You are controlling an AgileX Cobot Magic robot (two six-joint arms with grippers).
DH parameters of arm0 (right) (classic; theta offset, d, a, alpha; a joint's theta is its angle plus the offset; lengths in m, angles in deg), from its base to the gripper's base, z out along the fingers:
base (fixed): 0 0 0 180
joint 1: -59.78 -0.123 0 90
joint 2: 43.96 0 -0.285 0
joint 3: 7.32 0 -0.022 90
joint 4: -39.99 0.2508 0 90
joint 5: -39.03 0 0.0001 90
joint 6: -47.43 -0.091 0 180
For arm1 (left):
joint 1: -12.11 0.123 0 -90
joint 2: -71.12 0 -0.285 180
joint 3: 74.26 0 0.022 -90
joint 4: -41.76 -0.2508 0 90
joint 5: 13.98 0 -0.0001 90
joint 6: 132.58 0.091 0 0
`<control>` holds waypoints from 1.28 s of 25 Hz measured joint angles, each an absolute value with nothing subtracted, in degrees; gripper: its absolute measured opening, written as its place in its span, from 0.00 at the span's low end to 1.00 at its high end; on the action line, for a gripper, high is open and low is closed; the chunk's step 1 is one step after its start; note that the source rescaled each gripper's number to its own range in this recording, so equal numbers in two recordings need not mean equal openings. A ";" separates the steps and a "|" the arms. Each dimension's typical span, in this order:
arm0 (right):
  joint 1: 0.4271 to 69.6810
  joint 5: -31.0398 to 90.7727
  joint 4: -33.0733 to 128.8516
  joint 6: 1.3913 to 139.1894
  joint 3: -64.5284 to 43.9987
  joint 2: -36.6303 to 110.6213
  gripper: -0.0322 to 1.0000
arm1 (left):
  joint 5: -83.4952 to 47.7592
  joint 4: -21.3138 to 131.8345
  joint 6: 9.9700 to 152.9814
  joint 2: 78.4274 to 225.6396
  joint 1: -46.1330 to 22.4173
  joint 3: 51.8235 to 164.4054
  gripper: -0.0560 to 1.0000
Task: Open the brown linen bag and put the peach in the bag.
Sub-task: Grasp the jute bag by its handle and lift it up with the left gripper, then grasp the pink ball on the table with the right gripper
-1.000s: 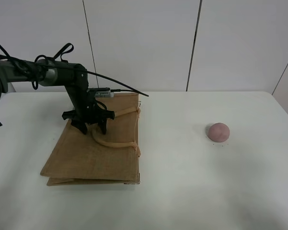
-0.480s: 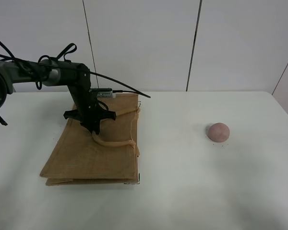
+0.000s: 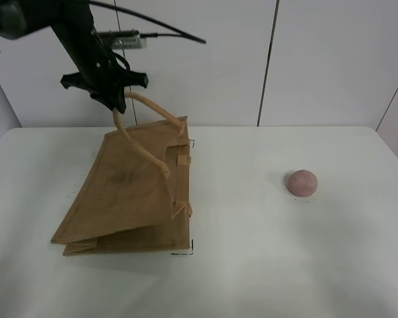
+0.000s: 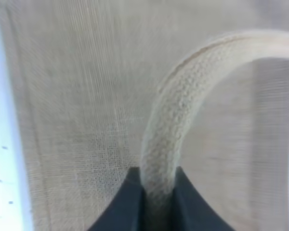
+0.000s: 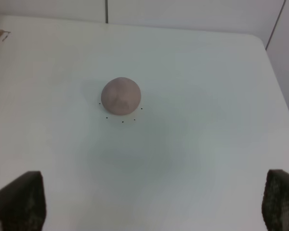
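Holding the loop handle pinched tight in my left hand, high above the table, so the top panel of the brown linen bag hangs tilted while the bottom panel lies flat. The risk as I judge it: that coarse strap could slide out of so narrow a pinch and the panel would flop shut, or the whole bag could drag along, since nothing pins its lower side. The mouth is only partly parted and I can't see inside. The peach sits on the table well apart from the bag, out ahead of my right hand, which is spread wide and empty.
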State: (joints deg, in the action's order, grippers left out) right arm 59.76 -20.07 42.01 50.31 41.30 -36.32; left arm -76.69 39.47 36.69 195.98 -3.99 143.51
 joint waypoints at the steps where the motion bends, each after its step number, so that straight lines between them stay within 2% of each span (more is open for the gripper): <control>1: 59.76 -20.07 42.01 50.31 41.30 -36.32 1.00 | -77.07 39.99 37.01 194.35 -3.99 143.69 0.06; 11: 59.76 -20.07 42.01 50.31 41.30 -36.32 1.00 | -79.85 45.73 41.37 181.71 -3.87 143.80 0.06; 20: 59.76 -20.00 42.01 50.31 41.38 -34.28 1.00 | -80.78 45.80 41.65 178.87 -3.87 143.80 0.06; 25: 59.76 -16.30 42.01 50.31 38.89 -18.90 1.00 | -80.72 45.91 42.05 178.75 -3.87 143.80 0.06; 32: 59.76 -11.14 43.59 50.31 27.04 15.37 1.00 | -80.31 45.98 42.23 178.75 -3.87 143.80 0.06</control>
